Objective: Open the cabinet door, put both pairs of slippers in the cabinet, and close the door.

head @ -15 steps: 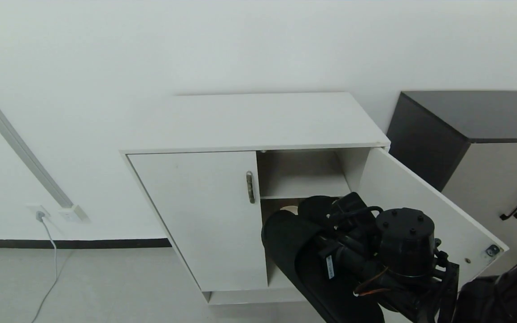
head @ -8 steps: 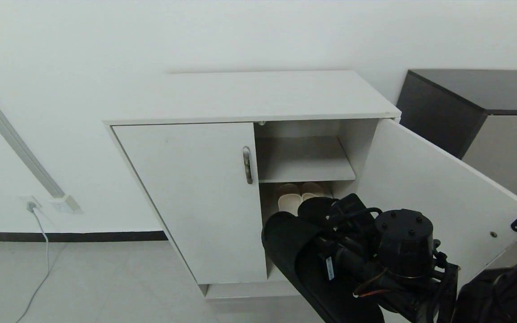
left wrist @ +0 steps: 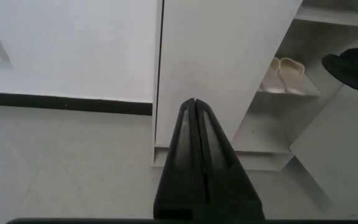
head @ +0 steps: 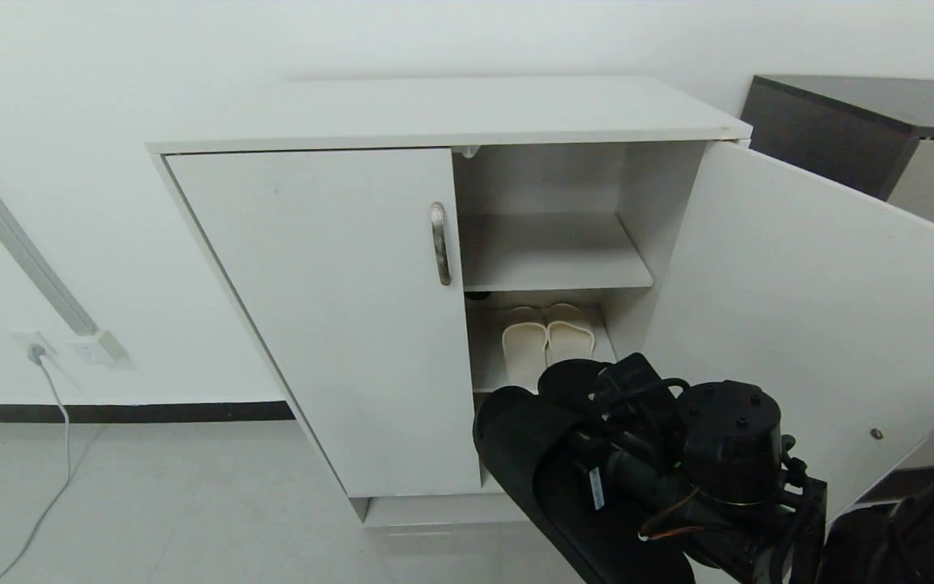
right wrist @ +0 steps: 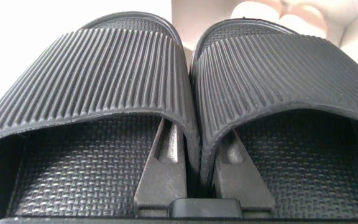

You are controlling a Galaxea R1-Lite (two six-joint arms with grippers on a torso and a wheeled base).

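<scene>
The white cabinet (head: 451,109) stands against the wall, its right door (head: 807,308) swung open and its left door (head: 329,316) closed. A cream pair of slippers (head: 548,341) lies on the lower shelf, also seen as cream slippers (left wrist: 283,73) from the left wrist. My right gripper (right wrist: 191,168) is shut on the inner edges of a black pair of slippers (right wrist: 185,81), held side by side in front of the open compartment. In the head view the black slippers (head: 532,454) hang just below and before the cream pair. My left gripper (left wrist: 195,106) is shut and empty, facing the left door.
A dark-topped grey cabinet (head: 864,122) stands right of the open door. A wall socket with a cable (head: 37,357) is low on the wall at left. The floor (head: 151,503) before the cabinet is bare tile.
The head camera has dropped lower and moved closer, so the cabinet looks larger and the cream slippers on the lower shelf have come into sight. My right arm still holds the black slippers the same way.
</scene>
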